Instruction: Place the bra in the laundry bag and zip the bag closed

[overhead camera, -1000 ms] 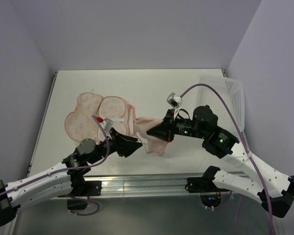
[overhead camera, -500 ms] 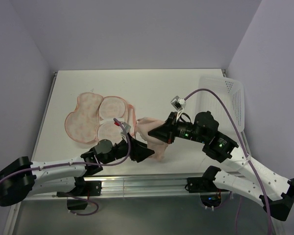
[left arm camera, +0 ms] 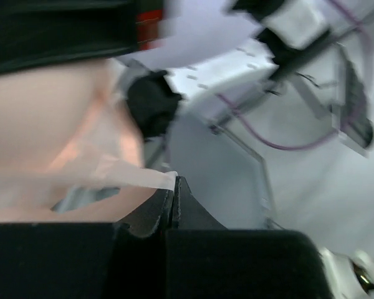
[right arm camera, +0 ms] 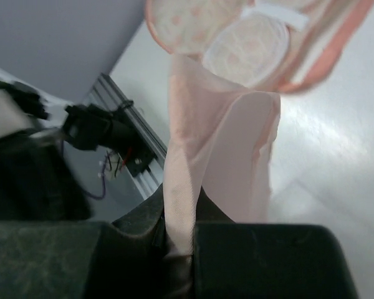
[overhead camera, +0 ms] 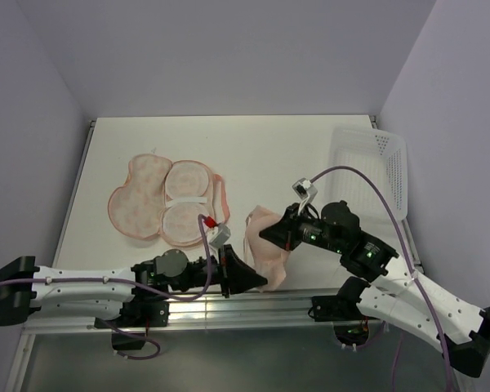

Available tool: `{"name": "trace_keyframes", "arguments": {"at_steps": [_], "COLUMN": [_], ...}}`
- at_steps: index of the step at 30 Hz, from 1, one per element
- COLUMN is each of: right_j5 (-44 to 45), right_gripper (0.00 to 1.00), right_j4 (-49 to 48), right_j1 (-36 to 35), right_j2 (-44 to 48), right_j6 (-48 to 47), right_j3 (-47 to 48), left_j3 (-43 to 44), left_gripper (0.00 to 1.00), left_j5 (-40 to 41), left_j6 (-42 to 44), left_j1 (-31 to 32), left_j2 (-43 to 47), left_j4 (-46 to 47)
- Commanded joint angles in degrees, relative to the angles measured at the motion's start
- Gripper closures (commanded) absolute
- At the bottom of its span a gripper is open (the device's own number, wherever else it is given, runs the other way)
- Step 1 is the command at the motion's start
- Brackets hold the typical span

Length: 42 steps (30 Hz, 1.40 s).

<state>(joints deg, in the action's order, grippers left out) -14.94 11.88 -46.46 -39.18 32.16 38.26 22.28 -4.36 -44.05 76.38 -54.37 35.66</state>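
**Operator:** Where is the bra right now?

**Spotter:** You have the bra (overhead camera: pixel 265 245) bunched up near the front edge of the counter (overhead camera: pixel 253 147), between your two arms. It is to the right of the laundry bag (overhead camera: pixel 159 200), and from overhead the two don't touch.

**Operator:** And the bag itself?

**Spotter:** It lies opened flat on the left part of the counter. The whitish lining faces up on the right half, the patterned fabric shows on the left half, and pink trim runs round the rim.

**Operator:** What is my right pincer doing?

**Spotter:** Your right pincer (overhead camera: pixel 266 232) is clamped on the bra's upper edge. In its wrist view you see the peach fabric coming out from between the closed fingers (right arm camera: pixel 143 212). From there it stretches away as a long fold, with the open bag beyond it.

**Operator:** And the left?

**Spotter:** Your left pincer (overhead camera: pixel 260 283) is at the bra's lower edge, close to the front of the counter. Its jaws are pressed together. In its wrist view a pale band of the bra ends right at the tips, caught there. That view is blurred, so you can't read much more from it.

**Operator:** Anything else on the counter?

**Spotter:** A white perforated basket (overhead camera: pixel 376 167) stands at the right edge, well apart from the bra.
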Motion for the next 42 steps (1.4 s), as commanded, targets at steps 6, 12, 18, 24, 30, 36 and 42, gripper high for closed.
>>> {"name": "trace_keyframes", "arguments": {"at_steps": [6, 12, 18, 24, 30, 36, 42], "right_j5": [1.0, 1.1, 6.8, 4.7, -5.4, -13.2, -19.1], "right_gripper": [0.64, 0.11, 0.07, 0.08, 0.09, 0.08, 0.07], "right_j4": [8.2, 8.4, 6.2, 1.9, -0.4, -2.7, -1.0], "right_j1": [0.1, 0.1, 0.1, 0.1, 0.1, 0.1, -0.3], "right_j2": [3.6, 0.0, 6.9, 14.7, 18.5, 15.7, 6.0], "right_j6": [1.2, -3.9, -4.3, -4.7, -6.6, -15.4, -23.6], "right_j3": [-5.8, 1.0, 4.8, 1.6, -1.8, -0.5, 4.3], "left_j3": [10.0, 20.8, 23.2, 25.5, 22.8, 20.1, 21.4], "left_gripper": [1.0, 1.0, 1.0, 1.0, 1.0, 1.0, 1.0], "left_j5": [9.9, 23.6, 33.0, 28.9, 30.9, 26.8, 21.8], "left_j6": [1.6, 10.9, 13.2, 13.9, 12.4, 11.1, 11.6], "left_j1": [11.1, 11.1, 10.9, 10.9, 10.9, 10.9, 10.8], "left_j2": [1.5, 6.1, 10.3, 10.4, 13.5, 18.2, 18.1], "left_j4": [-5.9, -15.9, -22.9, -25.6, -27.5, -29.5, -32.7]}}
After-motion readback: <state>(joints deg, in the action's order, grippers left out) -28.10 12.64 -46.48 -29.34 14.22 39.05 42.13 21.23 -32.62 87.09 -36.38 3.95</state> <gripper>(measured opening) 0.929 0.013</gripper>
